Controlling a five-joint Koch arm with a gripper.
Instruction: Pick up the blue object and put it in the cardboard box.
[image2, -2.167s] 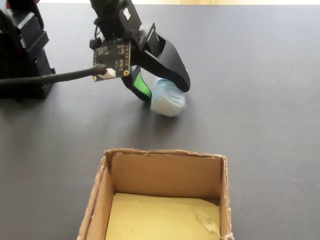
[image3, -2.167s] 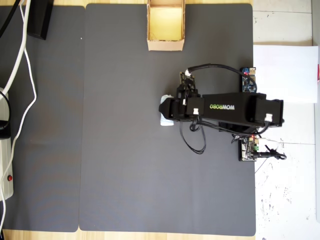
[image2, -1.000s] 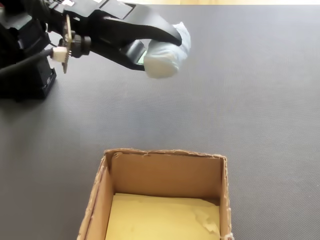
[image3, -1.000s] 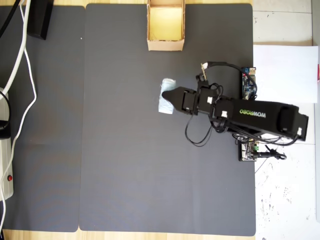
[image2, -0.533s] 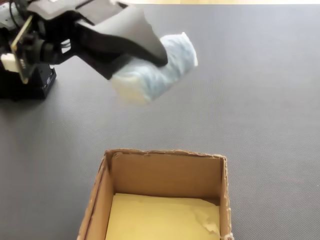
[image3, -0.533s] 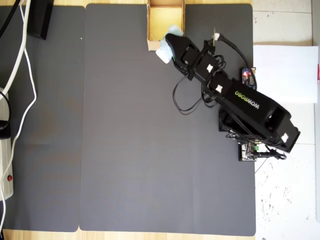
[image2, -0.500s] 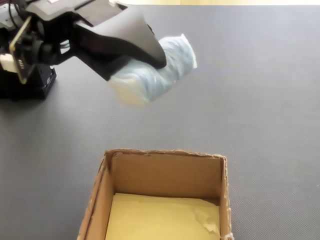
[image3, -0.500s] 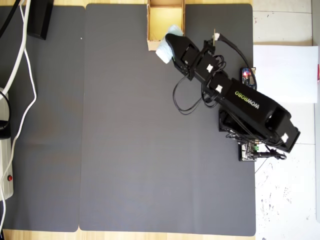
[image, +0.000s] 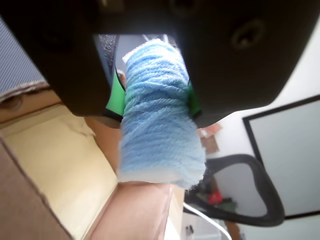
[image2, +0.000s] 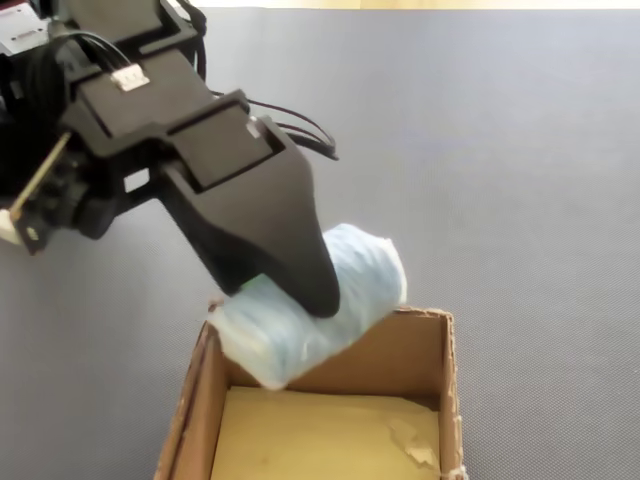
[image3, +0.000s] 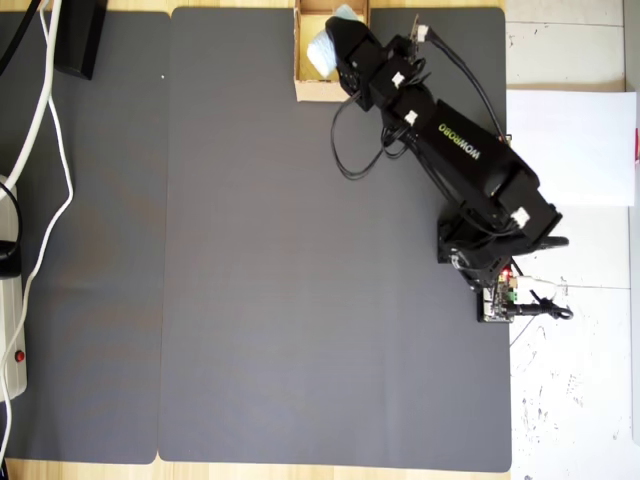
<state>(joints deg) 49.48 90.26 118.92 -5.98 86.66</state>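
A: In the wrist view we see the blue object (image: 160, 117) as a roll of wound pale-blue yarn, ribbed with strands, its lower end whitish and a little frayed. The fingers (image: 152, 102) are clenched on it from both sides, green pads (image: 116, 97) pressing its flanks.

B: And under it we make out the cardboard box (image: 35, 210), tan walls and a yellowish floor, with the roll hanging over the inner corner.

A: In the fixed view we see the roll (image2: 315, 300) lying tilted across the box's far wall (image2: 400, 355), its lower end just inside the rim, not down on the floor. One black finger (image2: 300, 270) crosses its top.

B: The box (image2: 195, 400) sits on the dark grey mat (image2: 520, 150) covering the tabletop.

A: In the overhead view we find the box (image3: 302, 85) at the mat's (image3: 250, 280) top edge. The arm (image3: 450, 150) reaches diagonally to it, and a pale bit of the roll (image3: 322, 48) shows above the box's inside, beside the gripper (image3: 335, 45).

B: White cables (image3: 45, 130) run along the left.
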